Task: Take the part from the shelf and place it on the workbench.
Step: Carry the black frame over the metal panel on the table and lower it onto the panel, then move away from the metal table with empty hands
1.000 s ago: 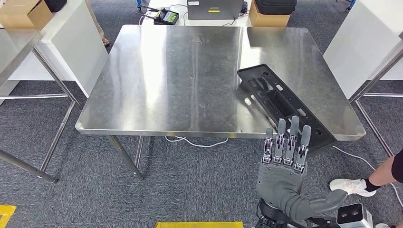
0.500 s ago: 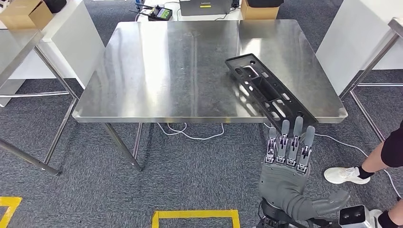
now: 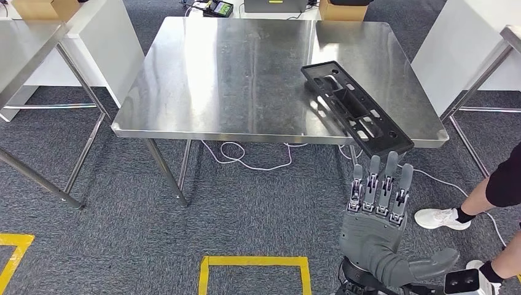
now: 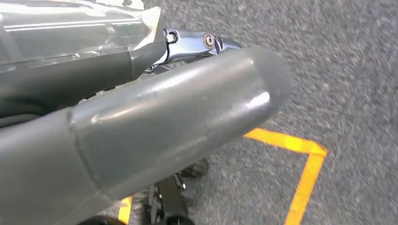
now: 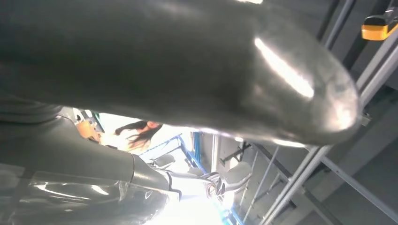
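Note:
The black plastic part [image 3: 353, 107] lies flat on the right side of the steel workbench [image 3: 233, 74], its near end jutting a little over the front edge. My right hand [image 3: 378, 227] hovers below and in front of that edge, over the carpet, palm turned up, fingers stretched out and apart, holding nothing and clear of the part. Its thick grey thumb [image 5: 187, 61] shows close up in the right wrist view. In the left wrist view my left hand [image 4: 155, 122] hangs over the floor with its thumb straight and nothing in it.
A second steel table [image 3: 31, 43] stands at the left and a white cabinet [image 3: 461, 43] at the right. A person's leg and white shoe [image 3: 439, 218] are near my right side. Yellow floor tape [image 3: 255, 263] lies in front; cables [image 3: 246, 160] trail under the workbench.
The whole picture has shifted: the camera has drawn back from the workbench. The part stays where it lay on the bench. My right hand, still spread, is now farther from the part.

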Tool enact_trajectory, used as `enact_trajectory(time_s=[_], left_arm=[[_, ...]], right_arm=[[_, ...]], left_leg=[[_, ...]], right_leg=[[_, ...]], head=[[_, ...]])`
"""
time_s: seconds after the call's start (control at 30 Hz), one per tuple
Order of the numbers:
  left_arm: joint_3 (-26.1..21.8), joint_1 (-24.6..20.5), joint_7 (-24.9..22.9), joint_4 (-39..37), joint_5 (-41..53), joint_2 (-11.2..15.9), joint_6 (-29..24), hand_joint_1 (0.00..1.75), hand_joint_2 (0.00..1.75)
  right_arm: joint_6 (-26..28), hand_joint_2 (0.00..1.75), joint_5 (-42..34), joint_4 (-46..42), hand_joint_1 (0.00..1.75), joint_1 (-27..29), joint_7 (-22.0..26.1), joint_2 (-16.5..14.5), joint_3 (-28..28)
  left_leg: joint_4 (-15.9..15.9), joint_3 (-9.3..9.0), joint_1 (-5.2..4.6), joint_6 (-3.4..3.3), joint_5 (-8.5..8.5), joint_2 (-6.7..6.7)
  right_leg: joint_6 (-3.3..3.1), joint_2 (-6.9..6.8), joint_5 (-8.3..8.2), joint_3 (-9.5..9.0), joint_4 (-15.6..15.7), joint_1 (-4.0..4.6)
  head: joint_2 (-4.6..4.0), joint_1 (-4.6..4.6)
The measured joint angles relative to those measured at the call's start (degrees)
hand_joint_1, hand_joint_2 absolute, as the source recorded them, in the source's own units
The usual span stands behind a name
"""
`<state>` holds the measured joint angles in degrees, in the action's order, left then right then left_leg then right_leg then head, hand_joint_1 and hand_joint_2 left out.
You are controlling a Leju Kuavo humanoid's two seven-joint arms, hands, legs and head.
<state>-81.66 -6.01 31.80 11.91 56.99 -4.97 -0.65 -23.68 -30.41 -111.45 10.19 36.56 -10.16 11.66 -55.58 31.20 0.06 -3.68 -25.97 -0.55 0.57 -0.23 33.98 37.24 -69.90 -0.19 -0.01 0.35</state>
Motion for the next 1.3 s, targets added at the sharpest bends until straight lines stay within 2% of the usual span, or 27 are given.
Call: enact_trajectory(time_s=[0.03,0.07,0.1,0.13,0.17,0.2,0.27,0.33,0.37,0.4,0.47,0.5,0.53,0.6,0.67,0.73,0.77,0.83,0.87,0.93,1.0,1.03,1.07,1.1,1.17,1.23,1.3], left_arm=[[0.00,0.00,0.06,0.00,-0.05,-0.01,-0.04,0.00,0.00],[0.00,0.00,0.09,0.00,-0.11,-0.01,-0.08,0.00,0.00],[0.00,0.00,0.12,0.00,-0.20,-0.04,-0.09,0.00,0.00],[0.00,0.00,0.14,0.00,-0.28,-0.07,-0.10,0.00,0.00],[0.00,0.00,0.15,0.00,-0.37,-0.10,-0.10,0.00,0.00],[-0.01,0.01,0.19,0.00,-0.42,-0.14,-0.09,0.00,0.00],[-0.01,0.02,0.29,0.00,-0.52,-0.17,-0.09,0.00,0.00],[-0.02,0.10,0.36,0.00,-0.62,-0.22,-0.09,0.00,0.00],[-0.02,0.16,0.37,0.00,-0.68,-0.25,-0.09,0.00,0.00],[-0.02,0.22,0.37,0.00,-0.72,-0.28,-0.09,0.00,0.00],[-0.02,0.27,0.37,0.00,-0.76,-0.30,0.01,0.00,0.00],[-0.02,0.27,0.37,0.00,-0.73,-0.31,0.11,0.00,0.00],[-0.01,0.26,0.35,0.00,-0.64,-0.32,0.27,0.00,0.00],[0.00,0.25,0.27,0.00,-0.28,-0.34,0.61,0.00,0.00],[0.03,0.17,0.15,-0.01,0.14,-0.37,0.96,0.00,0.00],[0.11,0.04,0.09,-0.01,0.50,-0.39,1.22,0.00,0.00],[0.16,0.00,0.10,-0.02,0.64,-0.42,1.28,0.00,0.00],[0.22,0.04,0.12,-0.02,0.75,-0.48,1.21,0.00,0.00],[0.23,0.00,0.13,-0.02,0.76,-0.54,1.16,0.00,0.00],[0.28,-0.12,0.19,-0.01,0.78,-0.64,1.12,0.00,0.00],[0.31,-0.18,0.26,0.00,0.85,-0.67,1.12,0.00,0.00],[0.31,-0.17,0.28,0.00,0.92,-0.67,1.12,0.00,0.00],[0.32,-0.17,0.28,0.00,1.00,-0.67,1.11,0.00,0.00],[0.32,-0.18,0.28,0.00,1.08,-0.68,1.11,0.00,0.00],[0.34,-0.20,0.29,-0.01,1.18,-0.76,1.11,0.00,0.00],[0.37,-0.23,0.31,-0.01,1.20,-0.89,1.10,0.00,0.00],[0.39,-0.24,0.32,-0.01,1.25,-0.96,1.00,0.00,0.00]], right_arm=[[-0.07,0.00,-0.05,0.11,0.00,-0.02,-0.12,0.01,-0.12],[-0.12,0.00,-0.11,0.24,0.00,-0.03,-0.24,0.01,-0.22],[-0.17,0.00,-0.16,0.36,0.00,-0.05,-0.36,0.01,-0.31],[-0.22,0.00,-0.20,0.46,0.00,-0.09,-0.43,0.00,-0.37],[-0.27,0.00,-0.24,0.54,0.00,-0.17,-0.48,-0.01,-0.40],[-0.32,0.00,-0.26,0.57,0.00,-0.27,-0.52,-0.03,-0.43],[-0.47,0.00,-0.36,0.66,0.00,-0.46,-0.59,-0.09,-0.51],[-0.64,0.00,-0.54,0.84,0.00,-0.54,-0.66,-0.17,-0.62],[-0.70,0.00,-0.67,0.97,0.00,-0.62,-0.73,-0.23,-0.68],[-0.73,0.00,-0.82,1.11,0.00,-0.74,-0.81,-0.28,-0.74],[-0.72,0.00,-1.15,1.37,0.00,-1.08,-1.00,-0.34,-0.88],[-0.70,0.00,-1.28,1.48,0.00,-1.25,-1.07,-0.35,-0.96],[-0.64,0.00,-1.40,1.58,0.00,-1.40,-1.17,-0.36,-1.08],[-0.39,0.00,-1.56,1.69,0.00,-1.61,-1.33,-0.48,-1.33],[-0.07,0.00,-1.61,1.64,0.00,-1.69,-1.39,-0.70,-1.61],[0.06,0.00,-1.62,1.36,0.00,-1.78,-1.38,-0.90,-1.96],[0.07,0.00,-1.62,1.21,0.00,-1.81,-1.38,-0.97,-2.12],[0.07,0.00,-1.62,1.04,0.00,-1.76,-1.37,-1.10,-2.51],[0.07,0.00,-1.64,1.02,0.00,-1.69,-1.36,-1.12,-2.74],[0.06,0.00,-1.67,0.95,0.00,-1.60,-1.34,-1.10,-3.25],[0.01,0.00,-1.70,0.92,0.00,-1.48,-1.32,-1.07,-3.76],[-0.02,0.00,-1.74,0.92,0.00,-1.41,-1.31,-1.04,-4.04],[-0.05,0.00,-1.78,0.92,0.00,-1.36,-1.30,-1.00,-4.32],[-0.08,0.00,-1.85,0.92,0.00,-1.34,-1.29,-0.95,-4.55],[-0.12,0.00,-1.93,0.91,0.00,-1.37,-1.26,-0.87,-4.78],[-0.15,0.00,-1.98,0.85,0.00,-1.44,-1.23,-0.86,-4.85],[-0.20,0.00,-2.05,0.76,0.00,-1.45,-1.16,-0.88,-5.04]], left_leg=[[-0.03,0.91,-0.03,0.03,0.70,-0.09],[-0.08,1.85,-0.04,0.13,1.40,-0.17],[-0.16,2.64,-0.02,0.28,2.07,-0.22],[-0.34,3.38,-0.01,0.49,2.70,-0.22],[-0.63,4.09,-0.06,0.77,3.25,-0.20],[-0.95,4.63,-0.13,1.08,3.77,-0.19],[-1.35,5.39,-0.23,1.64,4.80,-0.18],[-1.54,5.77,0.00,2.17,5.34,-0.07],[-2.19,6.13,0.21,2.49,4.36,0.06],[-3.69,6.65,0.40,2.82,2.33,0.19],[-9.75,8.15,0.70,3.47,-3.75,0.39],[-13.40,8.79,0.82,3.74,-6.02,0.43],[-16.37,9.04,0.96,3.95,-6.94,0.45],[-17.57,7.35,1.37,4.23,-4.93,0.44],[-12.19,2.53,1.88,4.51,-2.42,0.52],[-5.87,-1.67,1.87,4.46,-2.71,0.92],[-4.25,-2.45,1.64,4.28,-3.22,1.11],[-3.04,-2.28,1.28,3.65,-3.10,1.10],[-2.51,-2.06,1.16,3.19,-2.86,1.00],[-1.54,-1.26,0.99,1.95,-2.19,0.73],[-1.58,0.13,0.44,0.85,-1.19,0.50],[-1.59,0.81,0.19,0.55,-0.66,0.39],[-1.59,1.46,-0.03,0.41,-0.11,0.29],[-1.60,2.09,-0.23,0.36,0.42,0.24],[-1.61,3.23,-0.52,0.39,1.49,0.20],[-1.65,4.05,-0.78,0.74,2.57,0.17],[-1.61,4.51,-0.84,1.26,3.66,0.08]], right_leg=[[0.42,0.01,0.51,0.12,-2.55,-0.11],[1.13,0.01,-0.12,-0.57,-3.48,-0.22],[1.92,0.00,-1.55,-2.18,-2.36,-0.37],[2.52,0.00,-2.96,-4.65,0.60,-0.53],[2.73,0.00,-3.55,-7.92,5.05,-0.57],[2.51,0.03,-3.33,-10.88,9.64,-0.47],[1.73,0.11,-2.14,-13.87,15.15,-0.12],[0.91,0.05,-2.43,-13.19,15.49,-0.34],[0.32,-0.05,-2.87,-12.82,15.43,-0.54],[-0.35,-0.19,-3.38,-12.40,15.46,-0.78],[-1.23,-0.47,-4.48,-11.32,15.44,-0.74],[-1.38,-0.58,-5.03,-10.71,15.39,-0.64],[-1.31,-0.65,-5.58,-10.08,15.27,-0.56],[-0.97,-0.71,-6.49,-8.61,14.68,-0.52],[-0.42,-0.69,-7.04,-6.96,13.73,-0.52],[0.39,-0.75,-7.57,-5.72,12.93,-0.39],[0.94,-0.80,-7.94,-5.29,12.75,-0.34],[2.00,-0.74,-8.57,-4.54,12.53,-0.40],[2.15,-0.61,-8.14,-3.89,12.01,-0.42],[1.59,-0.32,-4.91,-1.76,8.19,-0.38],[0.77,-0.18,-0.53,0.49,0.93,-0.44],[0.74,-0.16,0.61,1.01,-2.21,-0.44],[0.98,-0.14,0.69,0.80,-3.78,-0.40],[1.38,-0.13,-0.19,-0.34,-3.34,-0.33],[1.78,-0.11,-2.62,-5.45,3.20,-0.07],[1.27,-0.08,-3.11,-11.05,11.69,0.48],[0.63,-0.01,-2.80,-12.56,15.29,0.95]], head=[[-0.01,0.04],[-0.01,0.08],[-0.01,0.12],[-0.01,0.13],[-0.01,0.16],[-0.01,0.14],[-0.01,0.08],[-0.01,-0.02],[-0.01,-0.03],[-0.01,-0.13],[-0.01,-0.31],[-0.01,-0.38],[-0.01,-0.39],[-0.01,-0.40],[-0.01,-0.44],[-0.01,-0.38],[-0.01,-0.35],[-0.01,-0.22],[-0.01,-0.26],[-0.01,0.04],[-0.01,0.36],[-0.01,0.38],[-0.01,0.41],[-0.01,0.44],[-0.01,0.43],[-0.01,0.38],[-0.01,0.34]])
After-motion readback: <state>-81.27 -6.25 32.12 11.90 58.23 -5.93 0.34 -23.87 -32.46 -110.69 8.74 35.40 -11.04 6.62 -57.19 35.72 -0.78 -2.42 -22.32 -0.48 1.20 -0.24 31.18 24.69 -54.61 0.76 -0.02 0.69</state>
